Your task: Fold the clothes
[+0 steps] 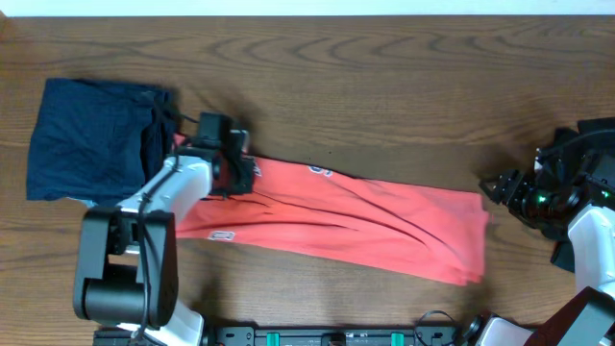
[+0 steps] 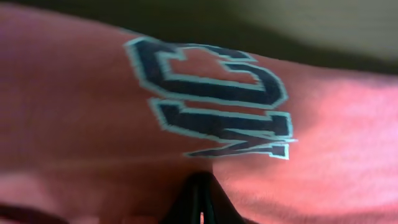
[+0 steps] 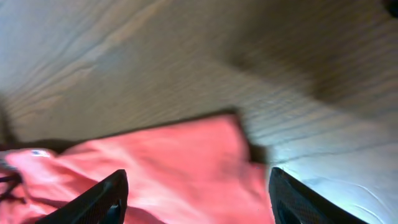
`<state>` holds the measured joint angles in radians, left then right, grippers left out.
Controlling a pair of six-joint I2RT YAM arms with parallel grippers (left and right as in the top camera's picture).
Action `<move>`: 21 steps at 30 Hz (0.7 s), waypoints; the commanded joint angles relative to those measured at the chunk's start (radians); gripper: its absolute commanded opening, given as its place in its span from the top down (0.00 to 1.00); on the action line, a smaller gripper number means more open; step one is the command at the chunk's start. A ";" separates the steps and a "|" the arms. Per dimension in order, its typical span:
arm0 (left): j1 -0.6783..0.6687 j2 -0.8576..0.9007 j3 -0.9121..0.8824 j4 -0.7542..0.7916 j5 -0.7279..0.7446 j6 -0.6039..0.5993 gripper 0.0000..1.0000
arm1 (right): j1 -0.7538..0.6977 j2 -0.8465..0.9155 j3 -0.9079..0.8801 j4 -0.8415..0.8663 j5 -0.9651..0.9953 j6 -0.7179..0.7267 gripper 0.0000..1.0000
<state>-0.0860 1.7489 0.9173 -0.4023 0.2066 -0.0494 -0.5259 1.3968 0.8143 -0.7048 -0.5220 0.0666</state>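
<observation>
Mid-fold on the coral T-shirt (image 1: pixel 365 216). Laid out as a long, narrow band across the table (image 1: pixel 384 77), doubled lengthwise by the look of it, sloping slightly down toward the right. Left fingers (image 2: pixel 198 200) pressed together at the band's upper left end, close to the white-edged lettering (image 2: pixel 211 102), apparently pinching the cloth there. Right fingers (image 3: pixel 102 199) wide apart and holding nothing, poised just off the band's right end, with the shirt's corner between them in the wrist view. Black garment at the table's right edge, navy garment bunched toward the table's far left corner, at or just beside the shirt's left end; cannot tell whether touching.

Probably the crosswise fold in hand: one end secured, the other not yet taken. Next move, as a judgement: bring the right fingers onto the right-hand edge and close on all layers at once. Then lift and carry one end over the other, keeping the edges aligned and the cloth taut enough not to sag or pull the layers apart.
</observation>
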 commanded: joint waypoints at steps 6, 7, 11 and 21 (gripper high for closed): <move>0.108 0.067 -0.043 -0.016 -0.133 -0.042 0.94 | -0.003 -0.003 -0.137 0.064 0.085 -0.009 0.31; 0.106 0.067 -0.043 -0.017 -0.131 -0.042 0.94 | -0.003 -0.003 -0.158 0.069 0.050 -0.015 0.34; 0.106 0.065 -0.043 -0.019 -0.100 -0.042 0.67 | 0.008 -0.003 -0.233 0.087 -0.002 -0.092 0.36; 0.106 -0.072 0.043 -0.161 0.046 -0.042 0.45 | 0.123 -0.003 -0.322 0.173 -0.054 -0.135 0.21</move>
<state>0.0101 1.7245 0.9413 -0.5201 0.2329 -0.0826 -0.4419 1.3857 0.5278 -0.5373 -0.5747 -0.0399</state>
